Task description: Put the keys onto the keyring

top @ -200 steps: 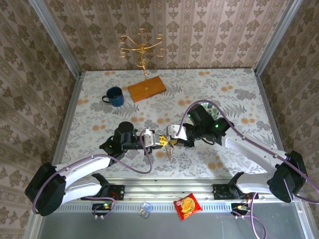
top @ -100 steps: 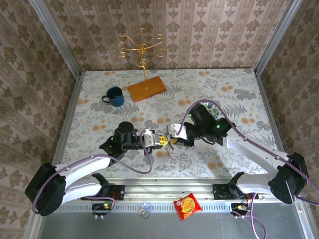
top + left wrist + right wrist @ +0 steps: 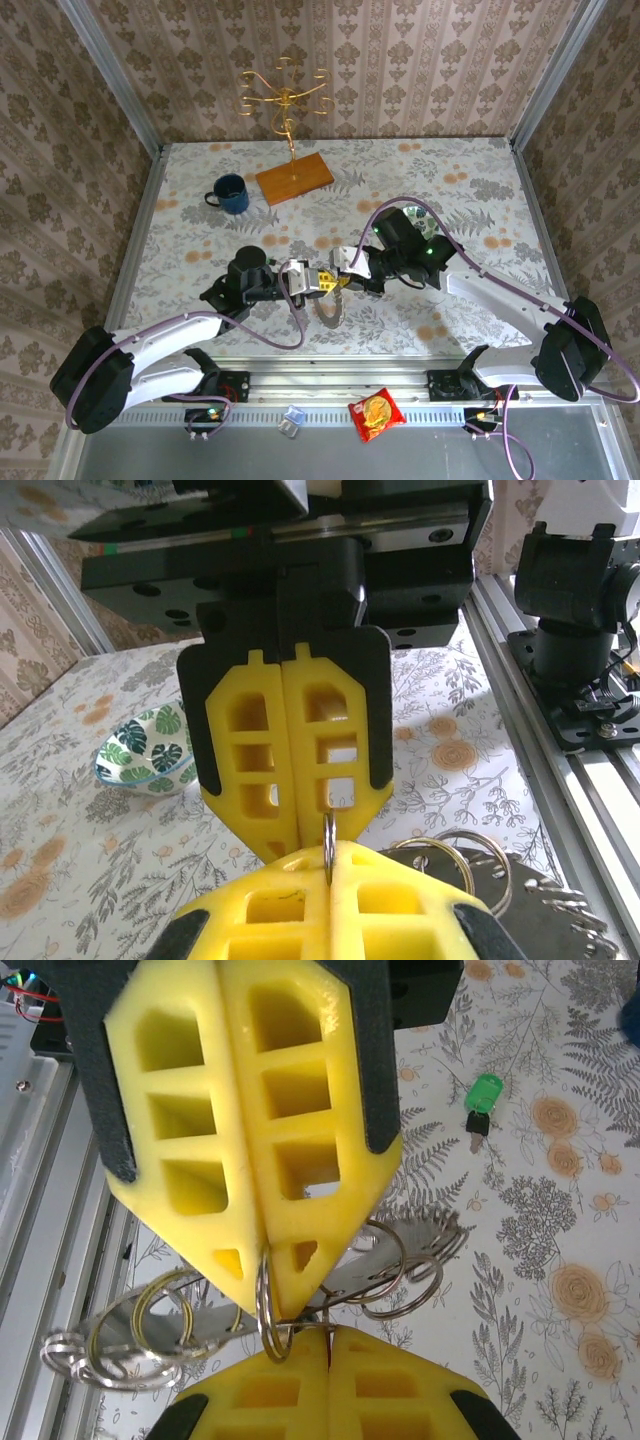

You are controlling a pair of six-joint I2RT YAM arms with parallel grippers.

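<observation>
Tightly, both yellow latticed jaws clamped on thin round wire keyring (image 3: 261,1305), green-headed key (image 3: 485,1095) apart.

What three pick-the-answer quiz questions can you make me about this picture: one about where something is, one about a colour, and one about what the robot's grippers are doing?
1. Where is the green key?
A. in a box
B. lying on the table
C. on a shelf

2. What colour is the mug?
A. red
B. yellow
C. blue

3. How do the left gripper and the right gripper stand?
A. both shut
B. both wide open
C. one open, one shut

Answers:
1 B: the green key lies flat on the flowery table, apart from both grippers.
2 C: the mug near the far left of the table is dark blue.
3 A: each gripper has its jaws pressed together, pinching the keyring between them.
</observation>
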